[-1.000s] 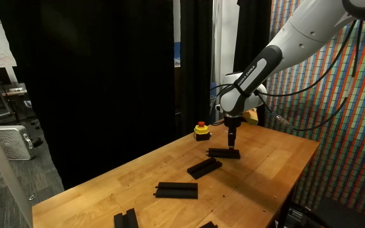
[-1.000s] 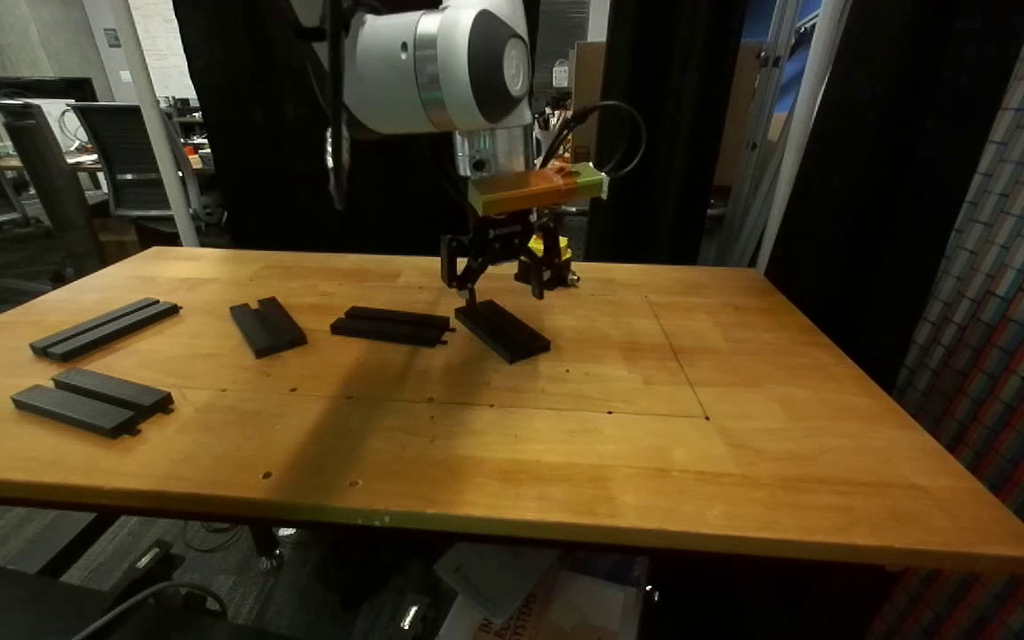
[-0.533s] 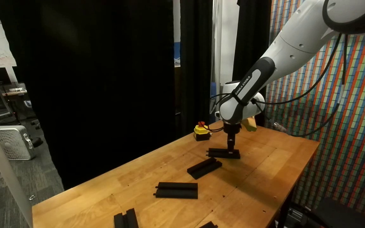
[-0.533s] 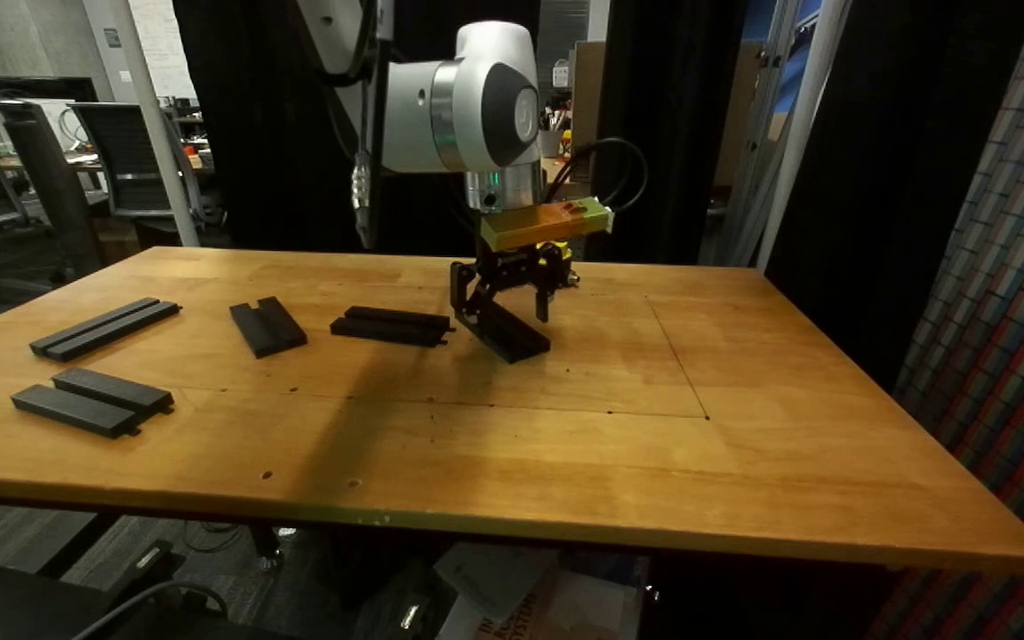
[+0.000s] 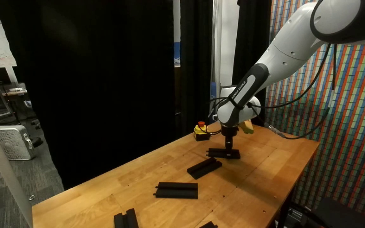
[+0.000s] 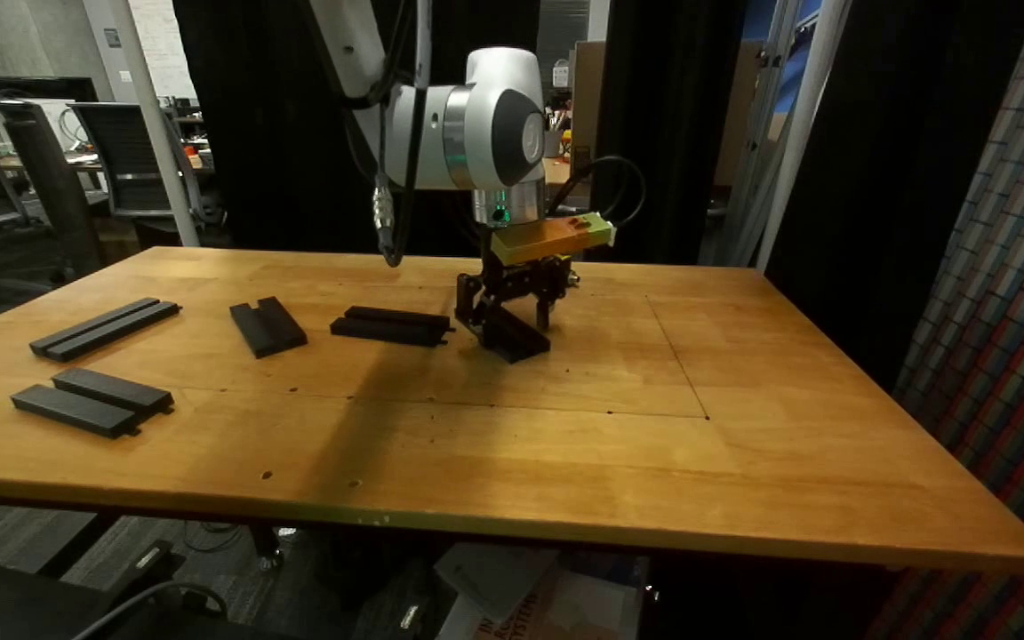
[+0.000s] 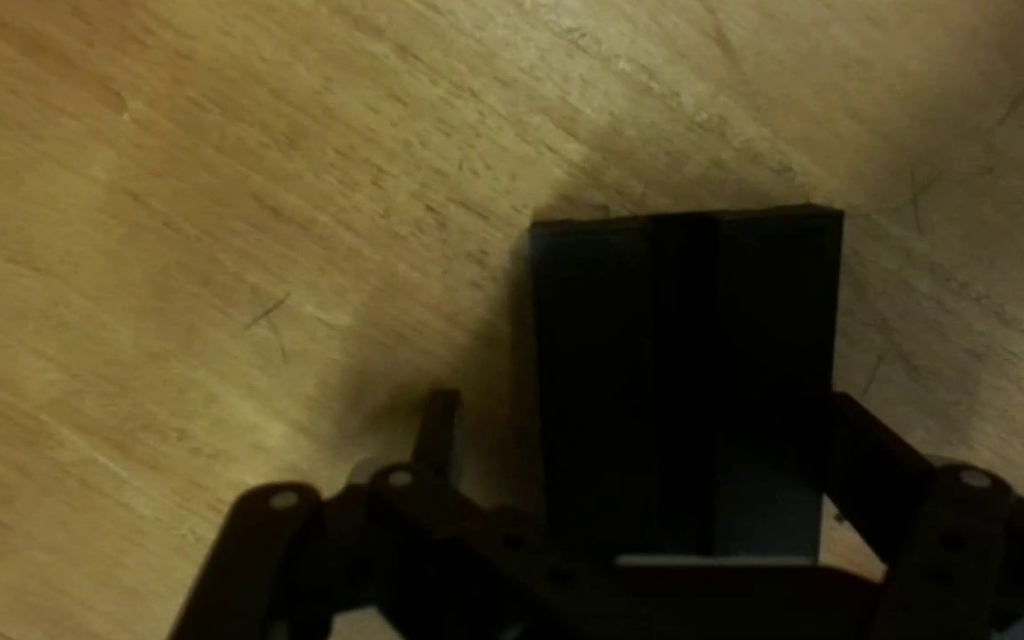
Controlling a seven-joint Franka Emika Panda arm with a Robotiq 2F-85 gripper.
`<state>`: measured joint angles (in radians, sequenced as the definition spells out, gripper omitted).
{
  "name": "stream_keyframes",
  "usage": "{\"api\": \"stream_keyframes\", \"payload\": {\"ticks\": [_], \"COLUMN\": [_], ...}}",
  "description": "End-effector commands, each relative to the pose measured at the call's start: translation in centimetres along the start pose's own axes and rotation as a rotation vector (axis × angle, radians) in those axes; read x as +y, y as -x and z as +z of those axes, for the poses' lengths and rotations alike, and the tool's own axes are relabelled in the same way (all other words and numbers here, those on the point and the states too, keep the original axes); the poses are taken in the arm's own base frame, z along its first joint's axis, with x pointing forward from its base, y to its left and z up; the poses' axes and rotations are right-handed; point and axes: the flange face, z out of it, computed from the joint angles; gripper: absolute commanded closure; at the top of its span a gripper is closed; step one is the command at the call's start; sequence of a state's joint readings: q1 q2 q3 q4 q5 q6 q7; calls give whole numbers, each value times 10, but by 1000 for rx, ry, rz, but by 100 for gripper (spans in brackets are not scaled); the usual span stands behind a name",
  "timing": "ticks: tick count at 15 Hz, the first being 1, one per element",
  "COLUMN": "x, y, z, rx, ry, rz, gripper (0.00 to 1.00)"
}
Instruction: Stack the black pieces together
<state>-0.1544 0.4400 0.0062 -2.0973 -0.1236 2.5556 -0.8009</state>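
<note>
Grooved, rectangular matte-black slab [image 6: 519,342] set in from the edges of the brown wooden worktop [image 6: 788,471]
Another black slab [image 6: 388,332] lies near, open worktop opposite; the jaws stand spread around the first, a gap on one side, contact unclear on the other.

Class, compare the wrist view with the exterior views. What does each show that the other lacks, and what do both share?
Only the wrist view: fine scratch-like marks on the wooden tabletop.
Only the exterior views: the other black pieces, the white arm and black curtains.
Both: that tabletop, and the open gripper straddling one black piece.
</note>
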Motion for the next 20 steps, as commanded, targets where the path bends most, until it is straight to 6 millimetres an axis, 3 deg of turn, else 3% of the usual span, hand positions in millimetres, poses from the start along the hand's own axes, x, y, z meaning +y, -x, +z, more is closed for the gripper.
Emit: {"api": "stream_keyframes", "payload": {"ticks": [1, 2, 3, 4, 7, 10, 15, 20], "x": [10, 11, 10, 10, 11, 7, -12, -42], "y": [-4, -4, -3, -3, -5, -5, -13, -26], "z": [4, 4, 4, 3, -5, -17, -35, -74], "rx": [23, 25, 24, 26, 32, 36, 41, 59], "ry": [-10, -5, -7, -9, 1, 4, 13, 55], "rz": [-10, -14, -15, -15, -16, -16, -49, -124], "gripper": [0, 0, 25, 26, 48, 54, 54, 54]}}
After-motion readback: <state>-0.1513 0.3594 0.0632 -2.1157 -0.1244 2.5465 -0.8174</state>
